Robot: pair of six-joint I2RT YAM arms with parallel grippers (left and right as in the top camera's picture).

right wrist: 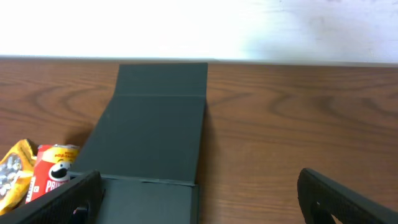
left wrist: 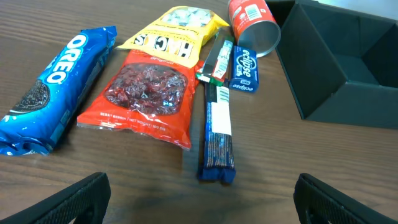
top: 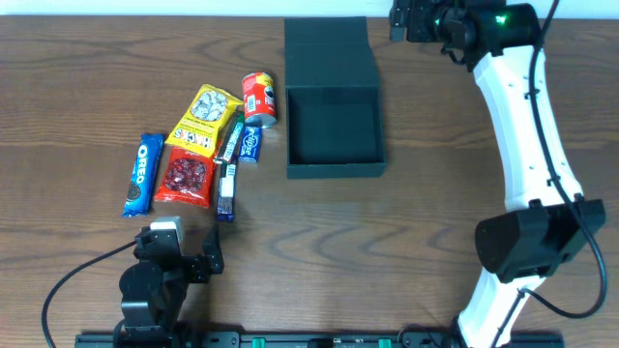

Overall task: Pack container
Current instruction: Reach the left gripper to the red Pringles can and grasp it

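Note:
The container (top: 334, 169) is a dark square box with its inside showing and its lid flap (top: 327, 43) laid back toward the wall. It also shows in the left wrist view as a container (left wrist: 323, 99) at the right, and in the right wrist view the lid (right wrist: 155, 118) stretches ahead. My right gripper (top: 414, 19) is raised beside the lid, open, with nothing between its fingers (right wrist: 74, 199). My left gripper (top: 182, 253) rests low at the front left, open and empty, short of the snacks; its fingers (left wrist: 74, 199) frame bare wood.
Snacks lie left of the box: an Oreo pack (top: 143, 174), a red berry bag (top: 186, 179), a yellow bag (top: 203, 118), a red Pringles can (top: 259, 98), blue Eclipse gum (top: 250, 143) and a dark blue bar (top: 226, 188). A white wall edges the table's far side.

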